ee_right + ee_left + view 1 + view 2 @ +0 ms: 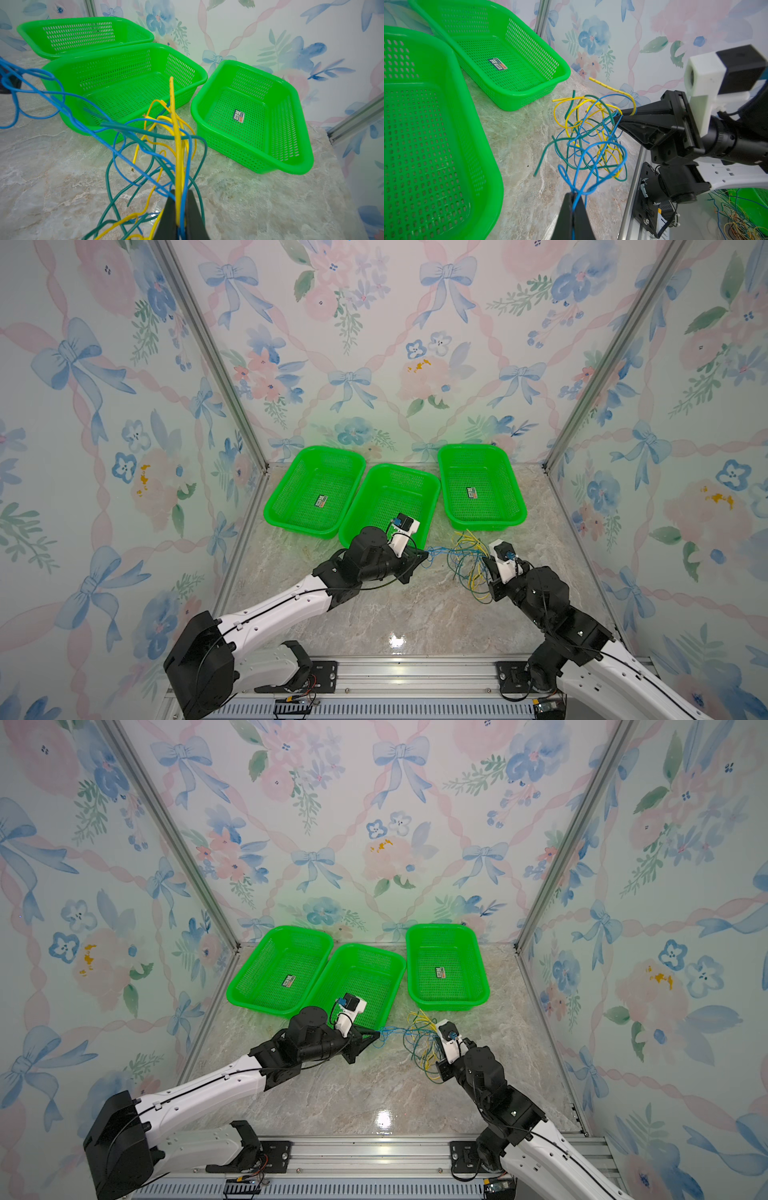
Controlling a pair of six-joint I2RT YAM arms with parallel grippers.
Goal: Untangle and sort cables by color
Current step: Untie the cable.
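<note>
The cables (465, 562), judged light, thin and springy, are tangled over the table (374, 614). Blue strands are pinched by the left pincer (574, 196), yellow and blue ones by the right pincer (180, 199). A single-colour free end is advised as hold.

We see bright, even light from above, with soft faint shadows and one white glare patch on the near table (397, 641). The baskets (286, 479) throw a green tint onto the far wall (374, 364). In both top views the wide lens stretches the edges, the posts (212, 352) leaning outward, and in the wrist views the cables (178, 166) nearest the lens go soft.
</note>
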